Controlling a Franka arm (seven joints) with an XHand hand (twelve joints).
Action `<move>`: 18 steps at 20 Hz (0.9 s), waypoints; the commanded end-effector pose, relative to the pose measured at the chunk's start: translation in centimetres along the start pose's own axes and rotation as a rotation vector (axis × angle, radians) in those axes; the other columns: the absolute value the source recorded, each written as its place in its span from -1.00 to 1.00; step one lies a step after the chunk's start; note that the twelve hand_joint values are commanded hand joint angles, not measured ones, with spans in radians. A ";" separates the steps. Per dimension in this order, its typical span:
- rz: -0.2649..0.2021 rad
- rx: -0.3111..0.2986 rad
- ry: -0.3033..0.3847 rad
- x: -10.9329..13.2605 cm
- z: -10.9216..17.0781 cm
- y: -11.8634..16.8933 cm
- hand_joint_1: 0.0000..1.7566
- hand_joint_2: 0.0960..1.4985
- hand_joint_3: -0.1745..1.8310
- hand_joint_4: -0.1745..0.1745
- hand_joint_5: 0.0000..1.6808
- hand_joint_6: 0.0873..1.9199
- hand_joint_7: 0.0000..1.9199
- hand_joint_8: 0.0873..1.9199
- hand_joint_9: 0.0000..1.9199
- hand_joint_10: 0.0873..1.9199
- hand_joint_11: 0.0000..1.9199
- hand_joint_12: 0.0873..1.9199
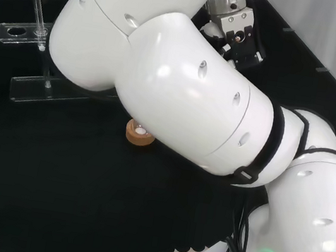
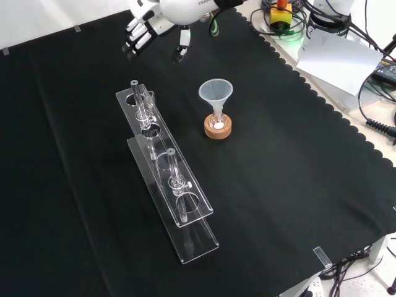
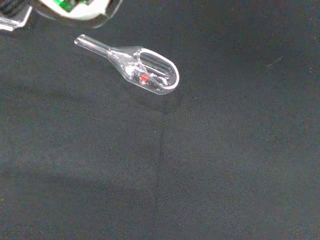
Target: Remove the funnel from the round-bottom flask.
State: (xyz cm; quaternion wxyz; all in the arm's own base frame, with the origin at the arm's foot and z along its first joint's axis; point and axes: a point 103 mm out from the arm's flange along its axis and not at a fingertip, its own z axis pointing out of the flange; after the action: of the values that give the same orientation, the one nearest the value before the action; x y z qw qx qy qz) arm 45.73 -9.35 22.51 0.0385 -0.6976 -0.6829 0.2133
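One clear plastic funnel [image 2: 215,93] stands upright in a small round-bottom flask on a cork ring, with the hand well apart from it.

The funnel's wide mouth faces up and its stem goes down into the neck of the clear glass round-bottom flask [image 2: 217,118], which sits in the tan cork ring stand [image 2: 218,129] near the middle of the black cloth [image 2: 297,185]. In the head view the cork ring [image 1: 139,134] peeks out below the arm's white links. Just left of the flask in the front view stands a long clear acrylic rack [image 2: 167,179] holding glass tubes. The black and white hand [image 2: 141,31] hangs at the front view's top, fingers relaxed and holding nothing. A clear glass scoop [image 3: 140,70] lies on the cloth in the wrist view.
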 end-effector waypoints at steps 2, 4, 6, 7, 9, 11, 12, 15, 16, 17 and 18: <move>0.015 0.002 0.000 0.3 -1.8 -3.6 -0.09 -0.21 -0.31 -0.40 -0.63 -1.00 -0.92 -0.38 -0.61 -0.33 -0.80 0.39; 0.009 0.000 0.012 0.7 -2.1 -4.5 -0.09 -0.21 -0.31 -0.40 -0.63 -1.00 -0.92 -0.37 -0.60 -0.33 -0.79 0.39; 0.010 -0.021 0.012 1.1 -2.4 -5.5 -0.10 -0.20 -0.31 -0.40 -0.62 -1.00 -0.90 -0.36 -0.59 -0.33 -0.78 0.39; 0.002 -0.024 0.029 1.4 -2.6 -6.0 -0.11 -0.20 -0.31 -0.40 -0.62 -1.00 -0.86 -0.36 -0.56 -0.34 -0.76 0.39; -0.018 -0.019 0.053 1.8 -2.9 -6.9 -0.12 -0.19 -0.31 -0.38 -0.63 -1.00 -0.79 -0.34 -0.51 -0.35 -0.70 0.40; -0.027 -0.015 0.066 2.7 -3.3 -8.0 -0.14 -0.19 -0.31 -0.37 -0.64 -1.00 -0.76 -0.34 -0.48 -0.36 -0.68 0.40; -0.034 -0.016 0.074 3.1 -3.6 -8.5 -0.15 -0.19 -0.31 -0.36 -0.65 -1.00 -0.76 -0.34 -0.48 -0.37 -0.67 0.40; -0.061 0.002 0.095 4.7 -4.4 -9.6 -0.19 -0.19 -0.31 -0.36 -0.67 -1.00 -0.76 -0.35 -0.47 -0.37 -0.65 0.40; -0.069 0.007 0.097 5.2 -4.7 -10.0 -0.20 -0.19 -0.32 -0.36 -0.68 -1.00 -0.77 -0.35 -0.47 -0.38 -0.64 0.40; -0.078 0.015 0.101 5.8 -4.8 -10.3 -0.21 -0.19 -0.32 -0.37 -0.69 -1.00 -0.77 -0.35 -0.47 -0.38 -0.63 0.40; -0.088 0.022 0.105 6.4 -5.0 -10.6 -0.21 -0.20 -0.32 -0.37 -0.69 -1.00 -0.78 -0.35 -0.47 -0.38 -0.63 0.40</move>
State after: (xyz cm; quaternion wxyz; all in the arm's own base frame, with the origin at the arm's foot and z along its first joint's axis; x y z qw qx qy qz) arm 40.10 -3.85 28.14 0.0515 -0.6847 -0.7035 0.1834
